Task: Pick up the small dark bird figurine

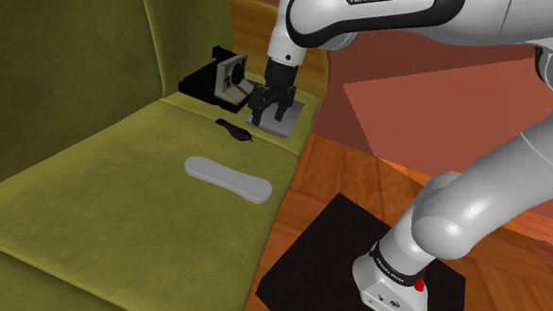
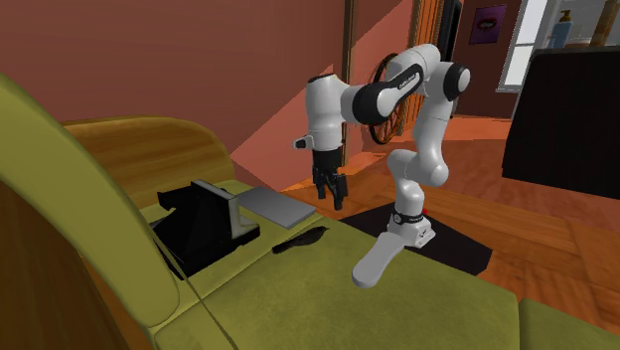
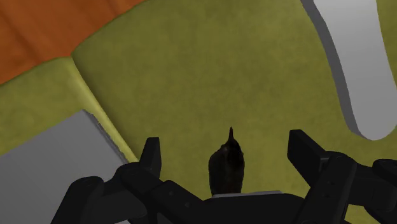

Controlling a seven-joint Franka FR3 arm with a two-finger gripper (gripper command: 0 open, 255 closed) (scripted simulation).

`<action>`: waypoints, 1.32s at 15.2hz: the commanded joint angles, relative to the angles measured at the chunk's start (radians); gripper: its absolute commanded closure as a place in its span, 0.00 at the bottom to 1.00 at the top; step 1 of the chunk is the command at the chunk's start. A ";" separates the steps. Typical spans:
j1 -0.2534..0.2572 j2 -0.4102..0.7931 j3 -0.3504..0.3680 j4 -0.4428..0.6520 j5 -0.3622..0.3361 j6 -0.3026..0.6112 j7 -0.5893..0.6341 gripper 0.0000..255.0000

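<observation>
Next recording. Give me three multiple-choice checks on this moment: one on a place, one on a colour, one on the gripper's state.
1. Where does the bird figurine lie?
A. on the sofa seat
B. on the wooden floor
C. on the robot's stand

2. What colour is the sofa?
A. red
B. olive green
C. blue

3. How does the gripper stand?
A. shut on the bird
B. shut on nothing
C. open, with nothing between its fingers

Answers:
1 A: both exterior views show it on the seat cushion.
2 B: the cushions are olive green throughout.
3 C: in the wrist view the fingers stand apart, clear of the bird.
</observation>
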 commanded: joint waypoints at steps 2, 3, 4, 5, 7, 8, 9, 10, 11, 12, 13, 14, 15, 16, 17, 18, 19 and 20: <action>-0.003 0.108 0.010 0.069 -0.001 0.058 0.037 0.00; -0.003 0.144 0.012 0.096 -0.003 0.073 0.049 0.00; -0.003 0.181 0.014 0.124 -0.005 0.087 0.062 0.00; -0.003 0.217 0.016 0.154 -0.007 0.100 0.074 0.00; -0.002 0.279 0.018 0.207 -0.012 0.120 0.095 0.00; -0.002 0.283 0.017 0.198 -0.011 0.133 0.094 0.00; -0.001 0.287 0.018 0.189 -0.011 0.145 0.092 0.00; -0.001 0.291 0.018 0.180 -0.011 0.158 0.091 0.00; -0.001 0.295 0.018 0.172 -0.010 0.171 0.089 0.00; 0.000 0.300 0.018 0.163 -0.010 0.184 0.088 0.00; 0.000 0.305 0.018 0.155 -0.010 0.196 0.087 0.00; 0.000 0.310 0.019 0.148 -0.009 0.209 0.085 0.00; 0.000 0.313 0.019 0.143 -0.009 0.217 0.084 0.00; 0.000 0.313 0.019 0.143 -0.009 0.217 0.084 0.00; 0.000 0.314 0.019 0.145 -0.009 0.216 0.084 1.00; 0.000 0.315 0.018 0.145 -0.009 0.216 0.084 1.00; 0.000 0.314 0.018 0.145 -0.009 0.216 0.083 1.00; 0.000 0.314 0.018 0.145 -0.009 0.216 0.084 1.00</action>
